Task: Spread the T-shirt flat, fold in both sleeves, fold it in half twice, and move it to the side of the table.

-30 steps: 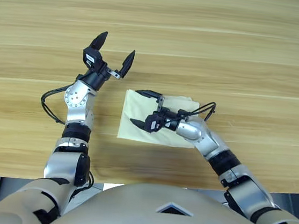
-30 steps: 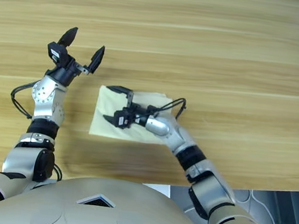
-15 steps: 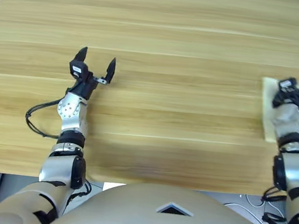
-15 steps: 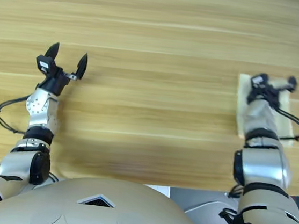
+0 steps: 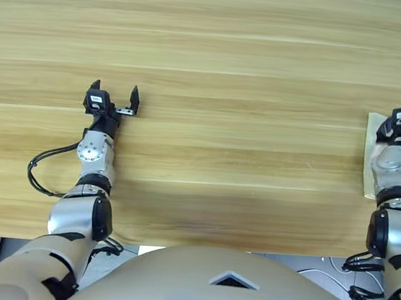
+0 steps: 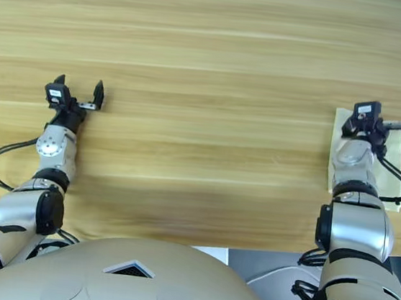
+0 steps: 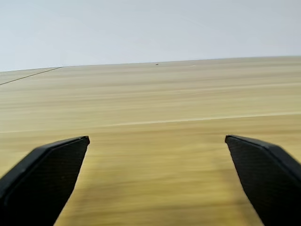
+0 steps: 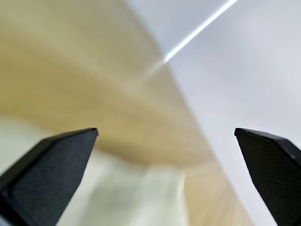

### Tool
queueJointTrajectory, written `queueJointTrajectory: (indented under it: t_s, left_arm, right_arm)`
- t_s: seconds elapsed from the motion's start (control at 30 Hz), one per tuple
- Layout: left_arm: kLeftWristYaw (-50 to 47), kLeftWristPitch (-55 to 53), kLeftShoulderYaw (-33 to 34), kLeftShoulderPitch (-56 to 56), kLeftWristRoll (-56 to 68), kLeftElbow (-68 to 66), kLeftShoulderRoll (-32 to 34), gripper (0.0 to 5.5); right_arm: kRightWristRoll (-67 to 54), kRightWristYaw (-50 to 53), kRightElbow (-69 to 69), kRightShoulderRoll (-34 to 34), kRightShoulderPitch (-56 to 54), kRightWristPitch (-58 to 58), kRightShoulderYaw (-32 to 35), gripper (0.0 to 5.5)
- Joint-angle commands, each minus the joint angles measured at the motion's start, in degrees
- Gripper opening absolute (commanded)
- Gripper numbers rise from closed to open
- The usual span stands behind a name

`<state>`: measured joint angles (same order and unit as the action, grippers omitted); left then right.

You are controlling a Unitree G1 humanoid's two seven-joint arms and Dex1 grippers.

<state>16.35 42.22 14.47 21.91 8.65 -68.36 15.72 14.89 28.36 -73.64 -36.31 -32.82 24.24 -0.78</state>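
Wood-grain desk, pale planks running crosswise. T-shirt: folded pale-yellow rectangle at the desk's right edge, partly covered by the right forearm lying over it. Right end effector: fingers spread wide, above the shirt's far end, gripping nothing. Left end effector: fingers spread wide over bare wood, well apart from the shirt. Black cable loops beside the left forearm.
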Motion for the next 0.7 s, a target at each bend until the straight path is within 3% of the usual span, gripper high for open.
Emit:
queueJointTrajectory:
  t_s: [0.03, 0.17, 0.23, 0.33, 0.4, 0.47, 0.53, 0.7]
  left_arm:
    - [-2.5, -2.1, 1.6, 1.3, 0.4, -2.9, 0.0, 5.39]
    - [-1.2, -5.0, 4.1, 2.4, 2.7, -4.5, -1.2, 5.39]
    - [-1.0, -6.6, 4.8, 3.0, 3.2, -5.4, -1.5, 5.39]
    - [-2.6, -9.4, 5.0, 3.7, 2.3, -6.9, -1.9, 5.39]
    - [-2.0, -11.9, 5.1, 4.4, 2.4, -7.7, -2.3, 5.39]
    - [-2.1, -14.1, 5.9, 5.3, 3.0, -8.2, -2.5, 5.39]
    - [-3.9, -15.4, 6.2, 6.1, 2.5, -8.6, -2.0, 5.39]
    - [-5.8, -16.6, 7.5, 9.6, 2.0, -8.6, -0.9, 5.39]
  right_arm:
    - [-1.1, 2.7, 7.1, 2.0, -1.8, 12.7, 1.6, 5.40]
    - [-1.3, -1.7, 13.8, 9.6, -0.4, 21.0, -0.8, 5.40]
    - [-6.7, -10.6, 11.8, 16.3, -0.5, 21.8, 0.1, 5.40]
    - [-21.9, -33.4, 5.0, 27.4, -1.4, 15.5, 8.9, 5.40]
    - [-31.4, -45.9, 1.6, 30.6, -2.0, 7.1, 16.7, 5.40]
    - [-34.3, -53.4, -0.5, 31.2, -2.1, 2.7, 19.6, 5.40]
    - [-33.1, -52.5, -1.9, 31.1, -2.8, 1.6, 19.8, 5.40]
    - [-22.7, -39.3, -3.3, 29.5, -5.4, 2.1, 14.8, 5.40]
